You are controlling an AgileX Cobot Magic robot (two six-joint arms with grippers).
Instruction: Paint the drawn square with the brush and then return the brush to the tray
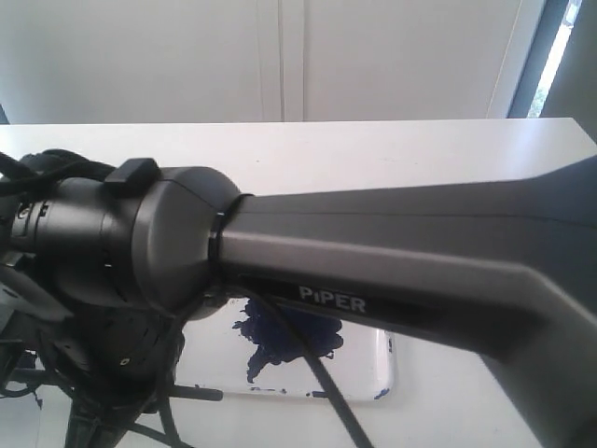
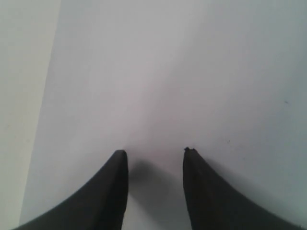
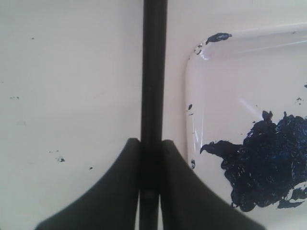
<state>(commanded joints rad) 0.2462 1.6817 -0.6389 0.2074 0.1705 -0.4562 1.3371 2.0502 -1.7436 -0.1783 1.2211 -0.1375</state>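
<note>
Gripping the brush (image 3: 153,72) beside the tray (image 3: 192,96)

The right pincer (image 3: 151,143) is closed onto the brush's slim black handle. Its two dark fingers (image 3: 115,191) press against the handle from either side, and no gap shows. The handle runs straight out from between the fingertips, over bare white counter (image 3: 72,72) dotted with a few paint specks. The rounded corner of the tray lies just beside the handle without touching it, and its rim carries dark blue smears. Further inside the tray spreads a large blue-black paint blotch (image 3: 268,163).

The left pincer (image 2: 156,152) stands open with nothing between its fingers, hanging over a plain white surface.

In the exterior view a dark arm link (image 1: 392,252) marked PIPER crosses the scene from right to left and covers most of the tray. Below it, at the near middle of the counter, the blotch and the tray's near right corner show.
</note>
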